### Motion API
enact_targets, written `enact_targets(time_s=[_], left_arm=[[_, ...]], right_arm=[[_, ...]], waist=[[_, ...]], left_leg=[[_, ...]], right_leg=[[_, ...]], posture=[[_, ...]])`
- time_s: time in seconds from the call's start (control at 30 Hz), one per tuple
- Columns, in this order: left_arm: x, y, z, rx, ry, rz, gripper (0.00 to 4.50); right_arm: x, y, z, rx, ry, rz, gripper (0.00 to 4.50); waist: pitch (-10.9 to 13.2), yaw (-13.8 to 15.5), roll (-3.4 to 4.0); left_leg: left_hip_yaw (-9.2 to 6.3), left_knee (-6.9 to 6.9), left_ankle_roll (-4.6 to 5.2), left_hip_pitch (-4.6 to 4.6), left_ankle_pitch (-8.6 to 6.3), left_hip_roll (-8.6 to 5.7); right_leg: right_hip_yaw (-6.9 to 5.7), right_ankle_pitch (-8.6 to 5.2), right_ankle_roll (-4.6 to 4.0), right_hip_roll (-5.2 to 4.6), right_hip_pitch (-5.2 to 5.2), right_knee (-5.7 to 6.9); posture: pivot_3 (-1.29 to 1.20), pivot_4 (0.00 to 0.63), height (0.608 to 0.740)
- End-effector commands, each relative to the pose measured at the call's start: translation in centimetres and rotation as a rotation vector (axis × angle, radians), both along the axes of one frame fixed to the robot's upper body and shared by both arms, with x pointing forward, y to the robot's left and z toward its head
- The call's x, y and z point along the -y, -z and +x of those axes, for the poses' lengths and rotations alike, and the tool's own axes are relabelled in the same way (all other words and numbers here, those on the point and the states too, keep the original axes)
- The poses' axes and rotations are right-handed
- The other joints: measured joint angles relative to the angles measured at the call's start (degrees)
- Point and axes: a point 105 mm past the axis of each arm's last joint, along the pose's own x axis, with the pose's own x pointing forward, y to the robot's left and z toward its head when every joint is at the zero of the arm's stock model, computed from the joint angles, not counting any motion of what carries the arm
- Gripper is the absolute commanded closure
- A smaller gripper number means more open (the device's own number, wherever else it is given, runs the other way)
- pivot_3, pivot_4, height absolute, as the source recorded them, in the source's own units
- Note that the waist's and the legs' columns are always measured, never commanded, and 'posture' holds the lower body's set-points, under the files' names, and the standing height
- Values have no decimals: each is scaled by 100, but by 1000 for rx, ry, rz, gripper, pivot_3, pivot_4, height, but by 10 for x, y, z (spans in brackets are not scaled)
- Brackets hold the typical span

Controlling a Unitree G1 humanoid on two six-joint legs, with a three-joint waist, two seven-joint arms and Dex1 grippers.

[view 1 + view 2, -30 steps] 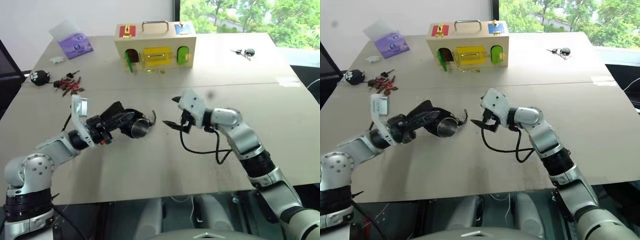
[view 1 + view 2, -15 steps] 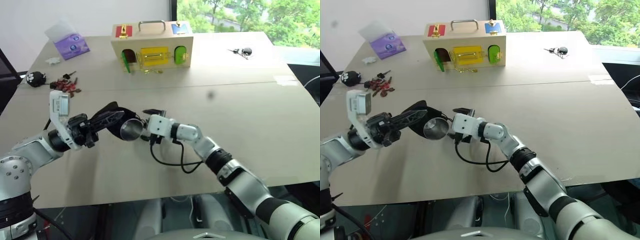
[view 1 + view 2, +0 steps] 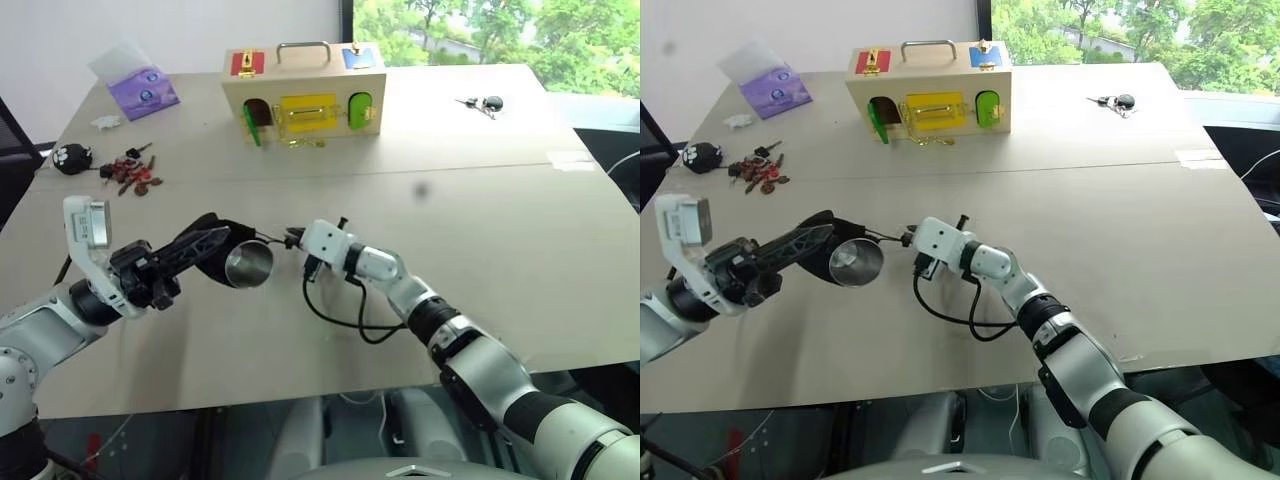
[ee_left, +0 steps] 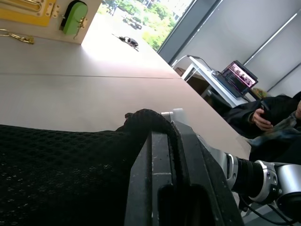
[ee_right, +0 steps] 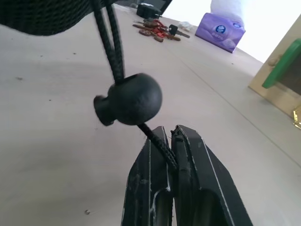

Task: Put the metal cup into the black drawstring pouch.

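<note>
Holding the soft matte black fabric drawstring pouch point(image 3: 212, 252) by its body, the left gripper point(image 3: 200, 243) is clamped on the mesh fabric, as the left wrist view confirms with cloth pressed against its finger. The small shiny silver steel cup point(image 3: 247, 265) sits in the pouch mouth, its round end showing and facing the right arm; how deep it sits cannot be told, since the fabric hides the rest. The cup's long axis runs roughly across the left gripper's line, pointing to the near right, past the right gripper point(image 3: 295, 238). That right gripper is pinched tight on the thin black cord point(image 5: 160, 146), just behind the round black toggle point(image 5: 133, 99), and lies just beside the cup's exposed end, on the side away from the left arm. Both are held above the pale table point(image 3: 480, 210), near its middle. Judgement: the cup appears largely bagged, and the coming move turns on drawing the cord away from the pouch mouth while the left gripper holds the fabric.
</note>
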Motion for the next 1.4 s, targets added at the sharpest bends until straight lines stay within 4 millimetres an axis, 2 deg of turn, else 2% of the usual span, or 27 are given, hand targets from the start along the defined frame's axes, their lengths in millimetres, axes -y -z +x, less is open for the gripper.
enact_targets(time_s=[0.03, 0.4, 0.47, 0.57, 0.6, 0.7, 0.73, 0.83, 0.9, 1.0, 1.13, 1.2, 1.3, 1.4], left_arm=[[0, -9, -4, 62, -10, -22, 4500], [9, 3, -3, 49, 8, -68, 4500], [12, 5, 0, 46, 8, -46, 4500], [22, 10, 3, 28, 26, -13, 4500], [27, 10, 3, 33, 37, -8, 3922], [37, 9, 8, 67, 24, 43, 2732], [41, 7, 11, 86, 9, 57, 2092], [56, 0, 28, 172, -88, 171, 1086], [65, -11, 34, 229, -102, 204, 118], [65, -23, 45, 248, -137, 259, 118], [65, -37, 48, 244, -115, 146, 118], [60, -33, 52, 224, -131, 122, 118], [44, -11, 59, 143, -191, 165, 118], [40, -8, 54, 149, -179, 143, 47]], right_arm=[[6, -31, 7, 74, 47, 92, 4418], [49, -56, 23, 150, 199, 96, 4418], [56, -63, 24, 181, 216, 87, 4418], [62, -88, 23, 281, 211, 62, 4418], [63, -97, 21, 330, 197, 33, 4500], [62, -113, 14, 452, 153, -52, 4500], [63, -120, 12, 480, 143, -62, 4500], [65, -150, 6, 606, 94, -137, 4500], [67, -164, 4, 671, 61, -194, 4500], [70, -180, 1, 734, 17, -258, 4500], [74, -204, 0, 783, -4, -278, 4500], [74, -217, -2, 804, -6, -274, 4500], [74, -232, -3, 827, 0, -257, 4500], [76, -239, -3, 840, 8, -251, 4500]], waist=[[-1, 2, -2], [-1, 16, -2], [-1, 5, -2], [-1, 24, -1], [-1, 29, -1], [-1, 72, -2], [-1, 70, -2], [1, 101, 3], [2, 113, 3], [-2, 118, -2], [-1, 95, -1], [0, 93, 0], [0, 90, 1], [0, 108, 0]], left_leg=[[0, 0, 0, 0, 0, 0], [0, 1, 5, 0, -3, -1], [3, 1, 8, 0, -5, -1], [3, 1, 8, 0, -4, -1], [4, 2, 8, -1, -4, -3], [3, 4, 9, -2, -5, -4], [3, 4, 8, -2, -4, -3], [4, 4, 8, 0, -4, -1], [5, 6, 8, -3, -4, -4], [4, 11, 8, -4, -4, -6], [9, 8, 6, -3, -3, -4], [11, 8, 4, -5, -1, -3], [10, 8, 3, -5, -1, -3], [7, 6, 3, -5, -1, -2]], right_leg=[[0, 0, 0, 0, 0, 0], [0, 0, 0, -2, 1, 1], [2, 0, 0, 0, 0, 2], [1, 0, 0, -1, 1, 2], [2, 0, 0, -2, 1, 2], [1, 1, 1, -3, 1, 1], [1, 1, 1, 0, 1, 2], [2, 1, 1, 3, 0, 4], [2, 2, 1, 4, 0, 6], [0, 2, 2, 8, 1, 6], [3, 2, 2, 5, 1, 0], [4, 2, 2, 2, 0, -1], [3, 2, 2, 3, -2, 1], [0, 2, 1, 3, -2, -1]], posture=[[0, 150, 740], [0, 150, 740], [0, 150, 740], [0, 150, 740], [0, 150, 740], [0, 150, 740], [0, 150, 740], [0, 150, 740], [0, 150, 740], [0, 150, 740], [0, 150, 740], [0, 150, 740], [0, 150, 740], [0, 150, 740]])
